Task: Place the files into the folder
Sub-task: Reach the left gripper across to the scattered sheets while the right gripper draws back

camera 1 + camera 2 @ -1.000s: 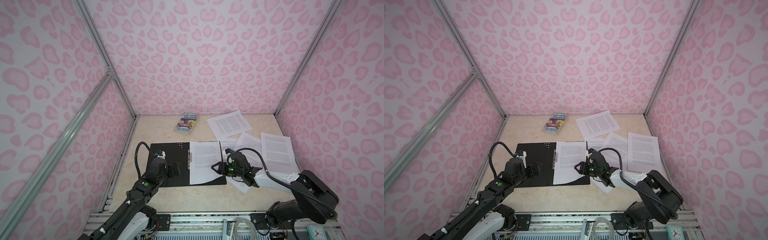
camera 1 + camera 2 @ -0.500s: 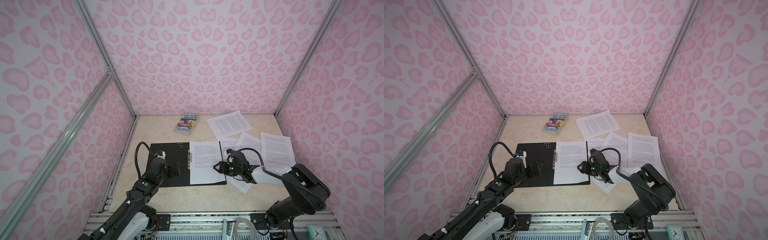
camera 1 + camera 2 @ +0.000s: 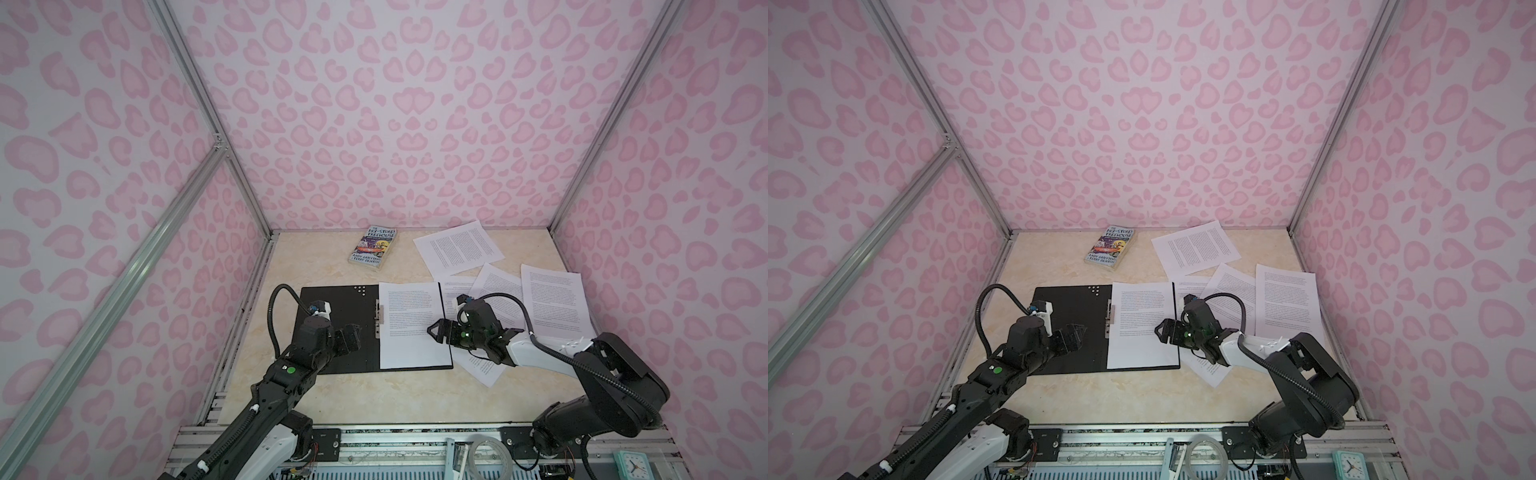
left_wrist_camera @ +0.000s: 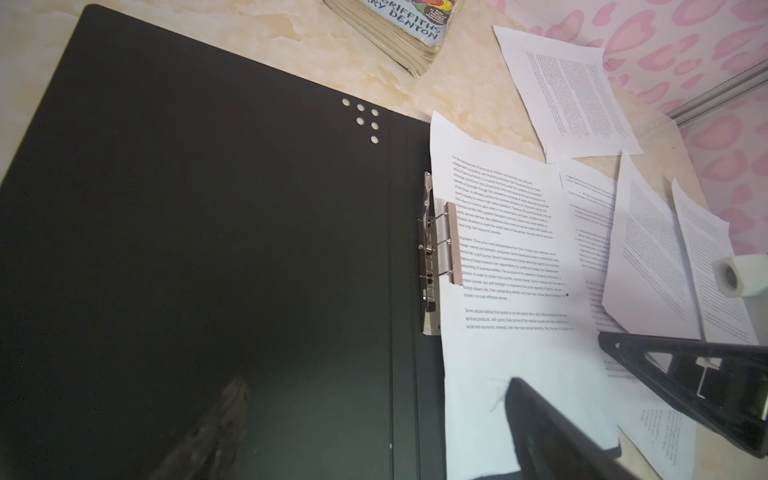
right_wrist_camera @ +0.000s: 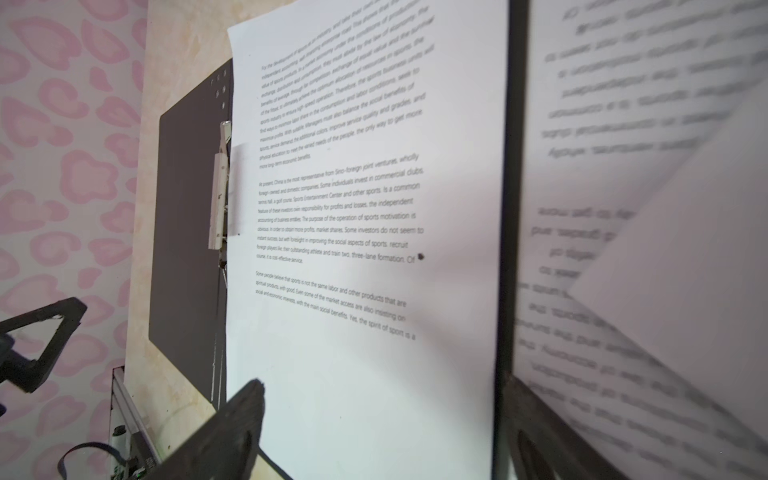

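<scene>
Nearest me, my left gripper (image 3: 350, 335) hangs with jaws spread wide and empty over the left half of the open black folder (image 3: 358, 300), which lies by the table's (image 3: 395, 395) left edge. My right gripper (image 3: 465, 334), jaws released and grasping nothing, straddles the folder's right edge above one printed sheet (image 3: 411, 332) lying flat beside the metal clip (image 4: 440, 245). Beyond, the other files (image 3: 550, 299) overlap along the table's right edge, one toward the far right corner, and a paperback book (image 3: 372, 249) rests by the far edge.
</scene>
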`<move>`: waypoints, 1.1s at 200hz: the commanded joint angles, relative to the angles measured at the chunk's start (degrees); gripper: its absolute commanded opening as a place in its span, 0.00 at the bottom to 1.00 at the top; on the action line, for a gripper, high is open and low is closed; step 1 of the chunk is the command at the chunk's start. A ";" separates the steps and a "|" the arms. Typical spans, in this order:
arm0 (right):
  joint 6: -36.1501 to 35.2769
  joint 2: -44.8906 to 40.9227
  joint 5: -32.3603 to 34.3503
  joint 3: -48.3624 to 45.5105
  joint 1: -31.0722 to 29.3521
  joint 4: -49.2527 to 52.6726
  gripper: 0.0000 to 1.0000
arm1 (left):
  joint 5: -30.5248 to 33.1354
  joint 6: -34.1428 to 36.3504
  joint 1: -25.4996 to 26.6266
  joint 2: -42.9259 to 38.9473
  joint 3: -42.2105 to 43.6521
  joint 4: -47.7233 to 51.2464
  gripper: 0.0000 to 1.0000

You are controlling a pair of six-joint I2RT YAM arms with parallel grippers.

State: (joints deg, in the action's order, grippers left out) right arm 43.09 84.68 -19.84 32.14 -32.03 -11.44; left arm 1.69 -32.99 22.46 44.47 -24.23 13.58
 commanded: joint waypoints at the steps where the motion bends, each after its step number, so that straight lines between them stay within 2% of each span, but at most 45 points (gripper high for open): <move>1: -4.00 -3.12 4.15 0.23 2.05 5.51 0.97 | -1.88 -1.61 0.00 -1.50 0.09 -1.79 0.98; 29: -7.28 -8.85 7.32 -0.19 6.25 10.02 0.97 | -9.77 -2.43 -0.01 -2.34 1.84 -7.25 0.98; 53: -9.21 -13.28 11.11 -0.80 11.84 14.13 0.97 | -18.19 -4.27 0.94 1.59 1.96 -14.33 0.98; 64: -9.35 -14.71 11.18 -1.77 15.11 14.45 0.97 | -18.55 -5.16 3.42 4.71 0.45 -16.31 0.98; 76: -8.77 -15.62 11.05 -3.41 18.00 13.28 0.97 | -16.32 -5.50 8.35 9.11 -2.14 -18.12 0.98; 96: -7.13 -15.96 9.14 -5.98 23.16 11.53 0.97 | -12.95 -5.17 16.70 20.81 -9.52 -19.66 0.99; 104: -6.40 -15.79 8.12 -6.87 25.05 10.62 0.97 | -13.70 -5.15 19.03 26.77 -13.40 -19.82 1.00; 118: -5.56 -15.11 6.42 -7.83 27.61 9.62 0.96 | -15.80 -4.04 22.21 37.42 -21.58 -18.16 0.95; 133: -5.31 -13.91 4.63 -7.87 29.51 9.59 0.95 | -16.35 -2.72 24.68 47.32 -30.52 -14.54 0.95; 155: -4.04 -12.26 3.11 -8.61 30.91 8.16 0.95 | -16.87 -2.09 25.88 57.67 -39.11 -15.05 0.95; 182: -2.95 -10.86 1.43 -9.41 32.03 6.12 0.94 | -20.40 0.51 26.06 68.43 -50.11 -11.88 0.94; 220: -2.57 -9.92 0.54 -9.33 32.11 5.87 0.94 | -22.00 4.19 26.06 78.05 -62.52 -6.07 0.94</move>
State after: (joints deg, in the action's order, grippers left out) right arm 39.20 74.00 -17.76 23.31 0.10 -7.90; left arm -18.24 -32.49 48.51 118.21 -81.71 2.96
